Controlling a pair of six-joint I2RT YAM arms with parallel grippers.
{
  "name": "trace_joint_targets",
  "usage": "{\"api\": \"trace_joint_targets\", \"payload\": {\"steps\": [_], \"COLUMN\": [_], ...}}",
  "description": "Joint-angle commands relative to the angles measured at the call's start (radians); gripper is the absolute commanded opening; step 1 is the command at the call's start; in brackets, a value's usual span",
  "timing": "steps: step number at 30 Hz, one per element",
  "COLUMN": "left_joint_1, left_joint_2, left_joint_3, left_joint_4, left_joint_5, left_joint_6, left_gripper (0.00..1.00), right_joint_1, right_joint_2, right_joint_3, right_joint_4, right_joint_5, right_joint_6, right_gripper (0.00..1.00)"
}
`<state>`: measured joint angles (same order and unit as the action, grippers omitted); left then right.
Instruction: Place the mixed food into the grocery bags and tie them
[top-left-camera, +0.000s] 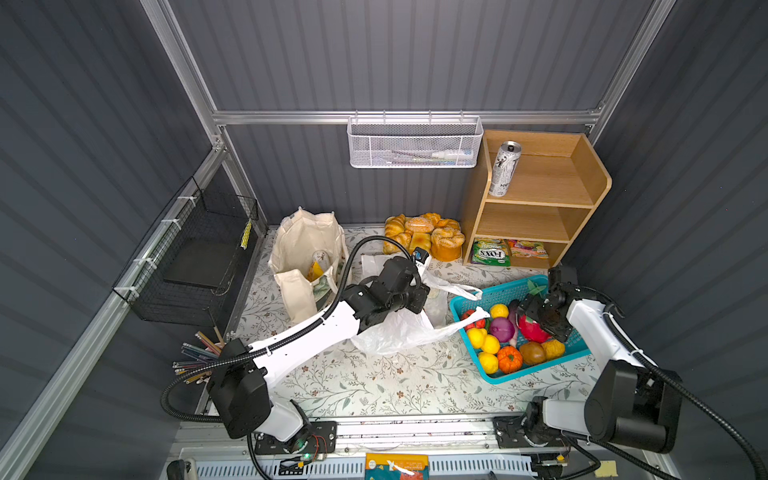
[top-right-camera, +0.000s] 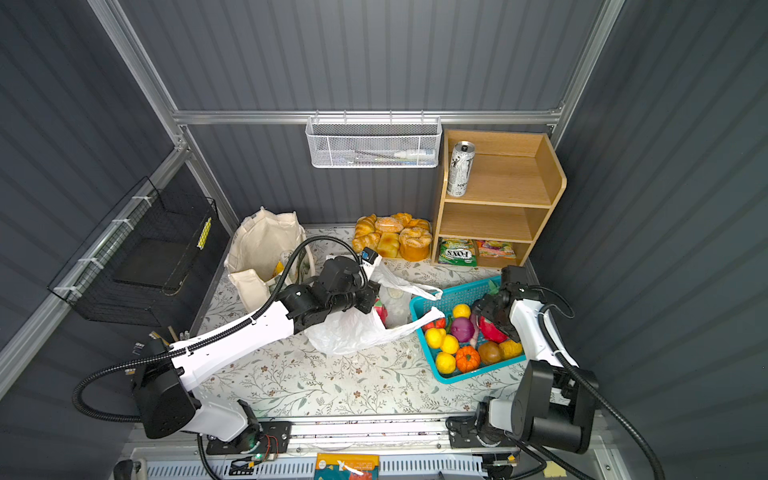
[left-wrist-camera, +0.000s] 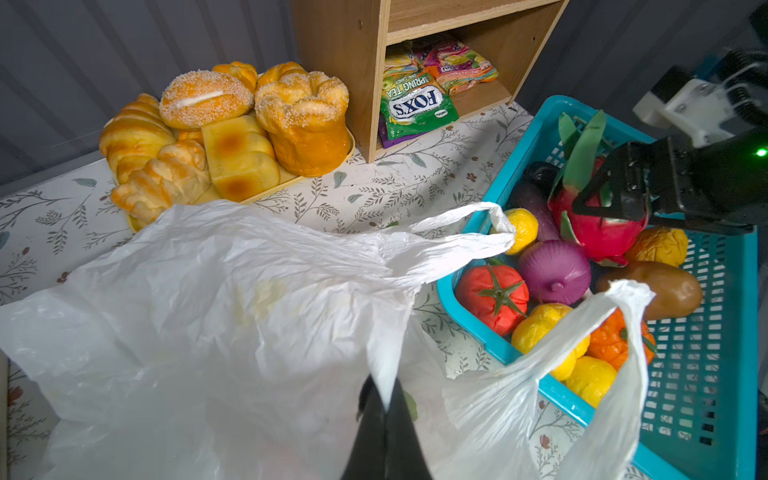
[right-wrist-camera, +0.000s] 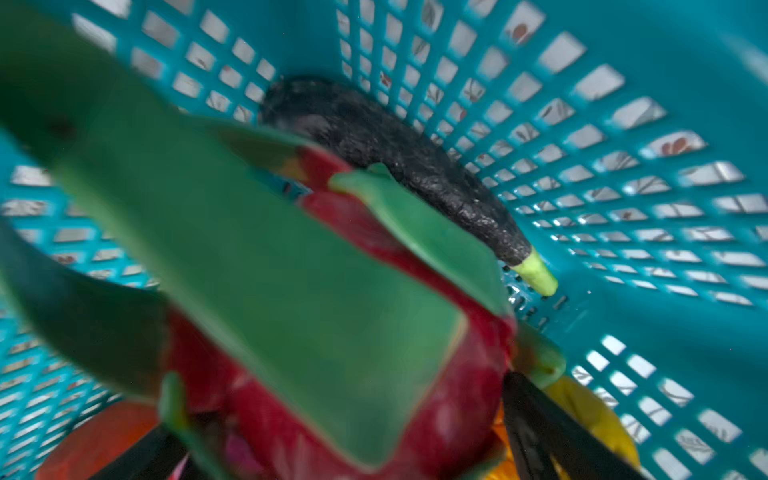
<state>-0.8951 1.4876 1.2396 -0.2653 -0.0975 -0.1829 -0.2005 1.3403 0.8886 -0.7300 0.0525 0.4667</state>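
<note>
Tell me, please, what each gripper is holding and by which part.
The left gripper pinches the plastic bag by its mouth edge. The right gripper holds nothing; its jaws stand open astride the dragon fruit.

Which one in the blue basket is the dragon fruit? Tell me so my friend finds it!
Find the turquoise plastic mesh basket on the right of the flower-patterned table. Under the right arm's end effector lies the pink-red dragon fruit. Only it has long green leafy tips; its neighbours are plain yellow, purple or brown lumps.
</note>
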Motion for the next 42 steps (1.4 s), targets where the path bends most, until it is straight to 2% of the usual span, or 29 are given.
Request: {"api": "trace_joint_targets", "payload": {"steps": [1, 6, 11, 17, 22, 26, 29, 32, 37, 42], "left_joint_1": [0.002, 0.001, 0.002, 0.002, 0.001, 0.001, 0.002, 0.002, 0.002, 0.001], "left_joint_2": [0.004, 0.007, 0.008, 0.008, 0.001, -0.006, -0.016, -0.034, -0.053, -0.043], "left_joint_3": [-0.019, -0.024, -0.031, -0.033, -0.033, -0.036, -0.038, -0.045, -0.042, -0.027], "left_joint_4": [0.032, 0.031, 0.023, -0.006, -0.024, -0.048, -0.069, -0.080, -0.108, -0.130], "left_joint_5": [0.039, 0.039, 0.033, 0.017, 0.002, -0.018, -0.024, -0.020, 0.011, 0.092], "left_joint_6": [0.008, 0.003, -0.001, 0.008, 0.009, 0.022, 0.041, 0.059, 0.087, 0.099], "left_gripper": [0.00, 0.00, 0.00, 0.00, 0.00, 0.00, 0.00, 0.00, 0.00, 0.00], "right_joint_1": [0.000, 0.000, -0.002, -0.010, -0.013, -0.013, -0.004, 0.077, 0.305, 0.434], "right_joint_2": [0.045, 0.056, -0.018, -0.183, -0.343, -0.413, -0.432, -0.432, -0.406, -0.299], "right_joint_3": [0.012, -0.002, -0.029, -0.051, -0.052, -0.031, -0.015, -0.010, -0.006, -0.010], "right_joint_4": [0.009, 0.037, 0.059, 0.089, 0.120, 0.147, 0.176, 0.229, 0.403, 0.567], "right_joint_5": [-0.046, -0.066, -0.087, -0.089, -0.110, -0.220, -0.352, -0.458, -0.462, -0.467], "right_joint_6": [-0.007, 0.000, 0.015, 0.054, 0.101, 0.114, 0.132, 0.156, 0.188, 0.199], "right_gripper": [0.99, 0.97, 0.82, 0.69, 0.68, 0.68, 0.68, 0.66, 0.65, 0.65]}}
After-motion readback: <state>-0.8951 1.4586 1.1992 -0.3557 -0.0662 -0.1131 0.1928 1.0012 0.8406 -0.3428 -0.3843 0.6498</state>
